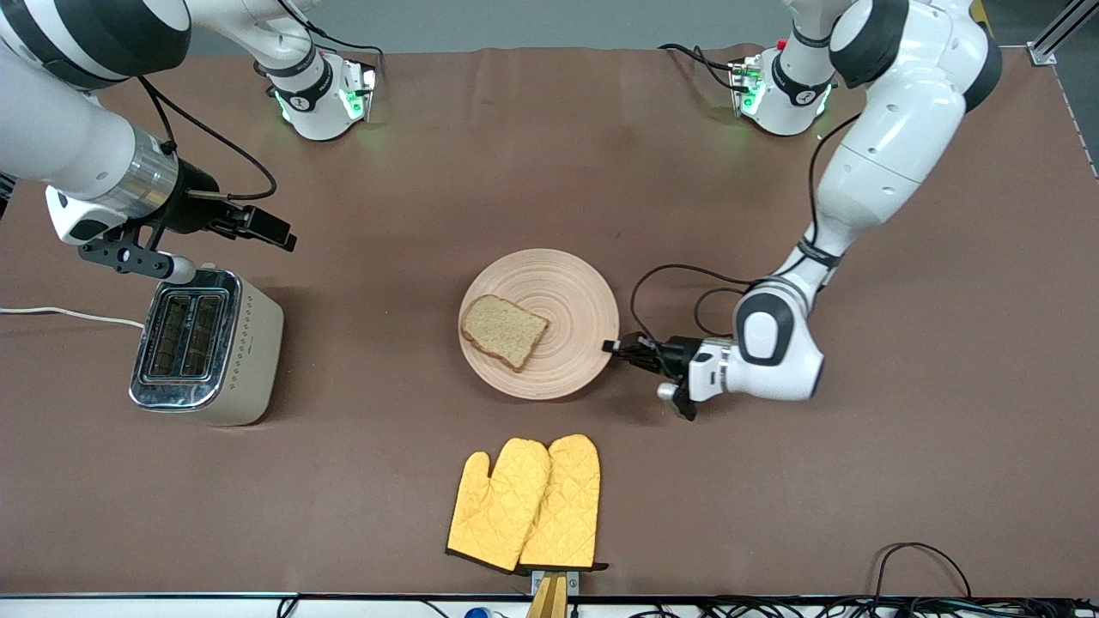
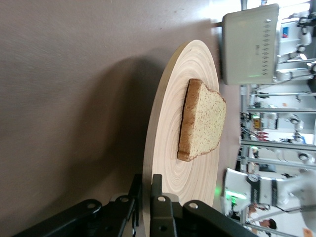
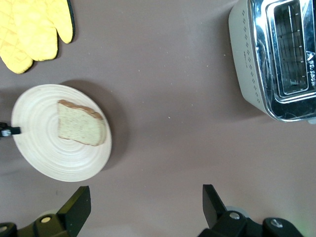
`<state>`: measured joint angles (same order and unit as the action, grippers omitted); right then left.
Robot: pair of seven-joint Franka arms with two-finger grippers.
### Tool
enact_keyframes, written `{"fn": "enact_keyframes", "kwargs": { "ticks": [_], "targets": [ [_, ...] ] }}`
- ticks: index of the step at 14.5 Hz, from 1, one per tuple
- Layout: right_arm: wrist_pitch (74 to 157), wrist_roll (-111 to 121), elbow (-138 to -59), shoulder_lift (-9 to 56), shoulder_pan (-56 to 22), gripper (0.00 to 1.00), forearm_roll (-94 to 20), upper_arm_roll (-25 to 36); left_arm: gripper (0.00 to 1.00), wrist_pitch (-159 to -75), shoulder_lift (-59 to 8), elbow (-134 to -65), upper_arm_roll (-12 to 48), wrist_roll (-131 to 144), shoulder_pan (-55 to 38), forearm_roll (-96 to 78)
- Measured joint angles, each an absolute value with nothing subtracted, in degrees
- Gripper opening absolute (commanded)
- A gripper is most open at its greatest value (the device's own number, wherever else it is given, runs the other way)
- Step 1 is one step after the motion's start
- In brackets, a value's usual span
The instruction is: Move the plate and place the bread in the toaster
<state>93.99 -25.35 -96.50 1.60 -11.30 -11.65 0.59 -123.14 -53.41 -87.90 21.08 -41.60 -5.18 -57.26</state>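
The pale wooden plate (image 1: 571, 296) lies mid-table with the bread (image 1: 504, 330) on it. My left gripper (image 1: 611, 347) is shut on the plate's rim at the edge toward the left arm's end. In the left wrist view its fingers (image 2: 157, 190) clamp the plate (image 2: 170, 128), with the bread (image 2: 205, 121) and the toaster (image 2: 249, 44) past it. The toaster (image 1: 206, 343) stands at the right arm's end, slots up. My right gripper (image 1: 258, 225) is open and empty over bare table beside the toaster. Its view shows the gripper (image 3: 145, 195), plate (image 3: 44, 158), bread (image 3: 81, 129) and toaster (image 3: 276, 59).
A pair of yellow oven mitts (image 1: 528, 502) lies nearer to the front camera than the plate; it also shows in the right wrist view (image 3: 32, 27). The toaster's white cord (image 1: 60, 313) runs off the table's edge at the right arm's end.
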Motion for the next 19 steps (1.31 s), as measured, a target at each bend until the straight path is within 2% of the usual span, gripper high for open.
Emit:
{"fn": "enact_keyframes", "kwargs": {
  "ticks": [1, 2, 3, 8, 12, 15, 17, 19],
  "targets": [
    [94.38, -25.68, -96.73, 2.03, -11.51, 1.0, -11.65, 0.6, 0.23, -124.44, -53.76, -87.97, 20.99, -41.27, -5.95, -57.29],
    [94.88, -26.33, -97.12, 2.74, -11.85, 1.0, -11.65, 0.59, 0.74, -124.94, -54.2, -87.99, 20.94, -41.2, -6.21, -57.52],
    [96.37, -26.65, -98.01, 3.57, -12.26, 1.0, -11.65, 0.59, 1.0, -125.01, -54.52, -87.99, 20.94, -41.2, -6.11, -57.73],
    [116.23, -28.06, -109.78, 8.07, -16.83, 1.0, -11.65, 0.57, 1.0, -122.77, -53.76, -88.24, 20.7, -41.23, -1.94, -57.06],
    [128.56, -34.58, -111.14, 15.63, -23.45, 1.0, -11.65, 0.5, 1.0, -106.95, -49.96, -87.32, 20.57, -41.19, 11.69, -46.13],
    [135.23, -38.8, -110.96, 21.88, -26.66, 0.99, -11.67, 0.5, 1.0, -93.52, -48.53, -81.39, 20.6, -38.9, 22.28, -37.12],
    [137.0, -41.32, -110.22, 24.69, -29.02, 0.95, -11.67, 0.48, 1.0, -88.53, -48.04, -76.46, 20.65, -36.14, 25.92, -31.54],
    [137.59, -42.55, -109.68, 26.08, -29.96, 0.92, -11.67, 0.52, 1.0, -87.03, -47.28, -72.86, 20.79, -33.02, 27.24, -25.72]
  ]
}}
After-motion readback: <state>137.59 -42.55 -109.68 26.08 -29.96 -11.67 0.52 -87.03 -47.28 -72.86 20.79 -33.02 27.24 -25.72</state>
